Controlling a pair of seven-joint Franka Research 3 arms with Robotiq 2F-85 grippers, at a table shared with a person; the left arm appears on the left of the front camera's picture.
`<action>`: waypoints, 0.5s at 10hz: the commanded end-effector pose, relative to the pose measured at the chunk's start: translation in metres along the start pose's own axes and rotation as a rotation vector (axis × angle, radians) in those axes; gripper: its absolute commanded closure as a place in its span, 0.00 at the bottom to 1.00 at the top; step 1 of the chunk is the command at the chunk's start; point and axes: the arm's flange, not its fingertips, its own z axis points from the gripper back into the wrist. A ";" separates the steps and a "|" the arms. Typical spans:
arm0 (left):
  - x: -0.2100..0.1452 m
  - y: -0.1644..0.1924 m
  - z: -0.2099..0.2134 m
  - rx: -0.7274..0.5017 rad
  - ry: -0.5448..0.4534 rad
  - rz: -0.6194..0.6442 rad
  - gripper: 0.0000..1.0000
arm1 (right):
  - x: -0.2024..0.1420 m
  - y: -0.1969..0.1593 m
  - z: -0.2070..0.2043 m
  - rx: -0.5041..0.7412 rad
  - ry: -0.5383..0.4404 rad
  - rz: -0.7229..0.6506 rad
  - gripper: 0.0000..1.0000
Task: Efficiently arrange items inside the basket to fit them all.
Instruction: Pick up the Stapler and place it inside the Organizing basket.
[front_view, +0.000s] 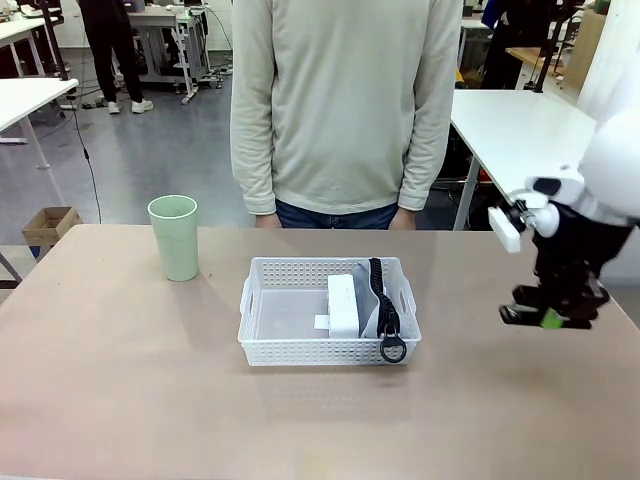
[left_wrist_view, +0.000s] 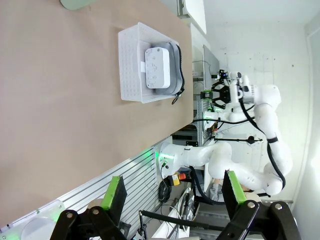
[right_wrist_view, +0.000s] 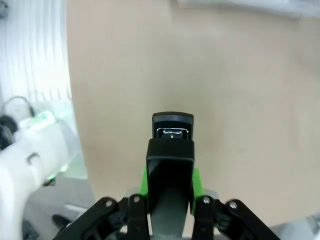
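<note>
Front view: 1 basket (front_view: 262, 345) w/ 1 pouch (front_view: 380, 300), 1 box (front_view: 344, 303); 1 tumbler (front_view: 174, 238).

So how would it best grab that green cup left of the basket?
Probably across the upper wall of the pale green tumbler, coming in level from the robot's side: it stands upright, clear of the basket, and widens toward its rim.

you're in a robotics lab: white worktables (front_view: 520, 125) on a bare grey floor (front_view: 150, 170), a cluttered equipment bench (front_view: 165, 25) at the back, a cardboard box (front_view: 50, 228) on the floor, slotted aluminium framing (left_wrist_view: 100, 182) edging your table (front_view: 120, 400), cables (left_wrist_view: 225, 119) trailing beside a white robot arm (left_wrist_view: 267, 97).
</note>
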 end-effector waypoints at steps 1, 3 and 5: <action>-0.002 -0.001 0.000 -0.019 -0.003 -0.005 0.00 | 0.094 -0.005 0.047 0.082 -0.065 -0.202 0.63; -0.002 -0.001 0.000 -0.019 -0.003 -0.005 0.00 | 0.196 -0.008 0.065 0.054 -0.024 -0.190 0.63; -0.002 -0.001 0.000 -0.019 -0.003 -0.005 0.00 | 0.291 -0.019 0.056 0.059 0.042 -0.068 0.63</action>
